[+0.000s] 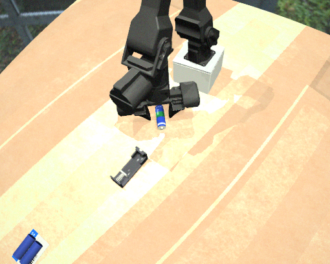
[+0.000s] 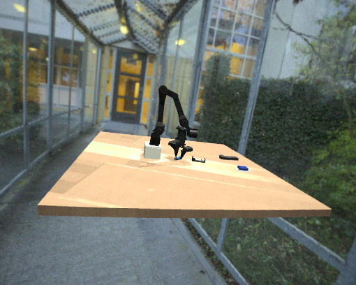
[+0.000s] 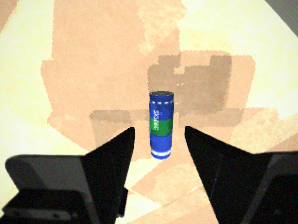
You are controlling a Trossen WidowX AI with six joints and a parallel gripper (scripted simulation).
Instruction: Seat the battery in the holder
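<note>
The blue battery (image 1: pixel 160 122) (image 2: pixel 177 158) (image 3: pixel 160 143) with a green band lies on its side on the table. Its pale end with a small nub faces the holder side in the top view; the dark flat end faces the arm base. My gripper (image 1: pixel 160 118) (image 2: pixel 179 157) (image 3: pixel 159 130) is open and points down, one finger on each side of the battery, with gaps on both sides in the wrist view. The black holder (image 1: pixel 130 168) (image 2: pixel 199 161) lies empty on the table, apart from the gripper. Its spring is at the near-left end and its lip at the far-right end in the top view.
A card with two blue cells (image 1: pixel 28 248) (image 2: pixel 243 167) lies beyond the holder from the arm. A long black object (image 2: pixel 229 158) lies past the holder in the exterior view. The arm's white base block (image 1: pixel 196 75) (image 2: pixel 152 151) stands behind the gripper.
</note>
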